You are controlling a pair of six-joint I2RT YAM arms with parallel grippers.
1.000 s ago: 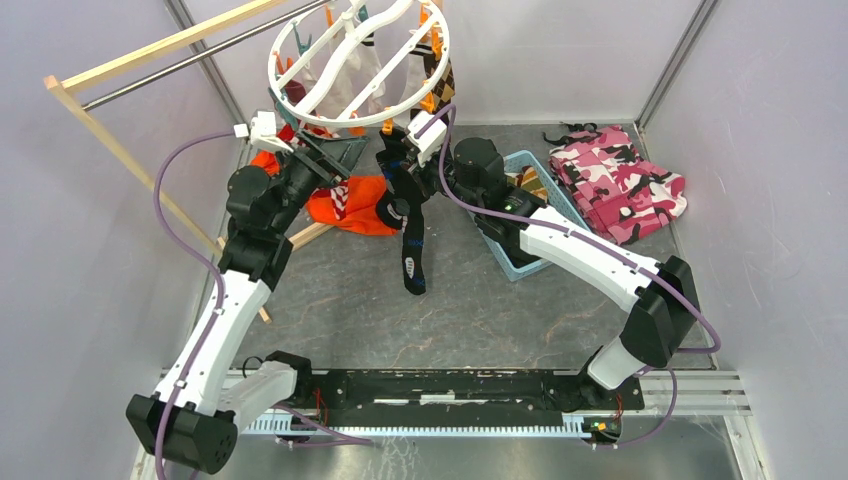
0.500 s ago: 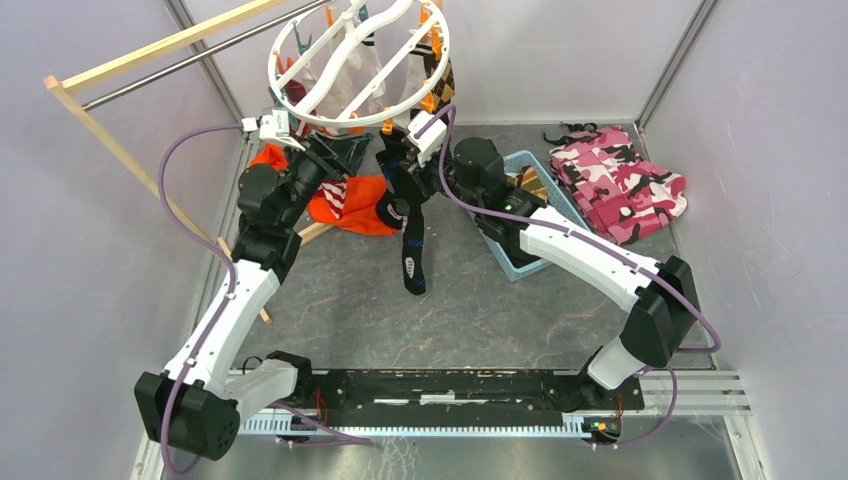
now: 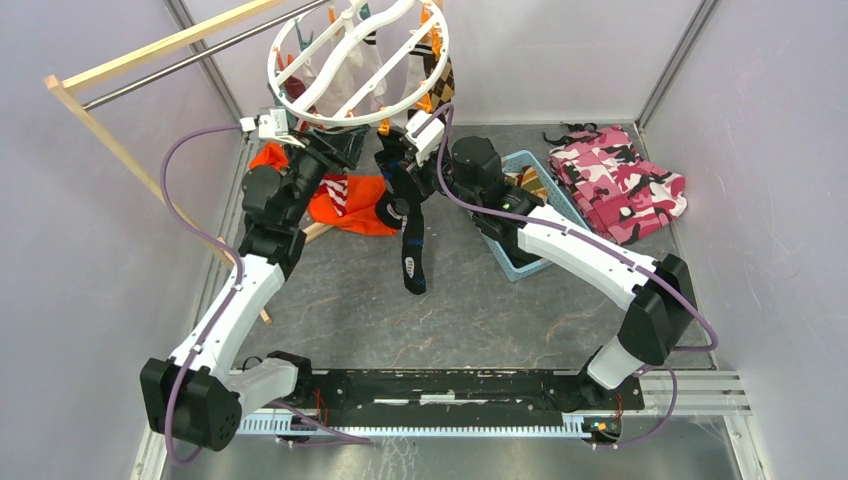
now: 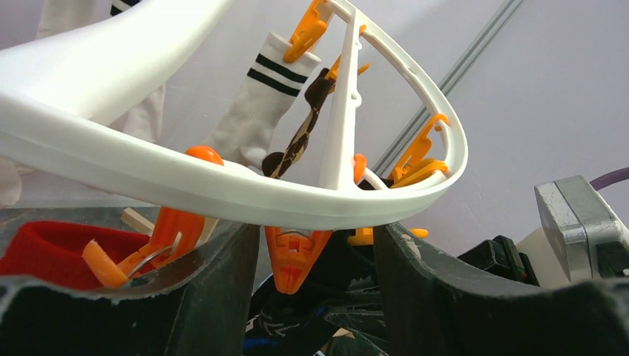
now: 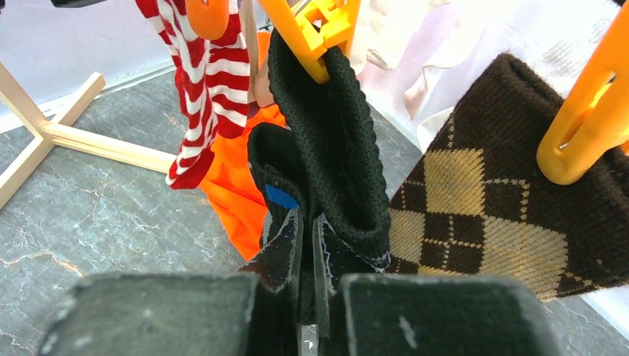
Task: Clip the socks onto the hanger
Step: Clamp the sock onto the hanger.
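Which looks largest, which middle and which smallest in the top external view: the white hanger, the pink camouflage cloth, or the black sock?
1. hanger, though it hangs nearer the camera, which enlarges it
2. pink camouflage cloth
3. black sock

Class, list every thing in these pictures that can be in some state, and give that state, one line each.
hanger, raised, tilted
black sock, cuff in top orange clip, pinched lower down
right pincer, shut on black sock
left pincer, open around hanging orange clip
argyle sock, clipped
red-striped sock, clipped
white sock, clipped
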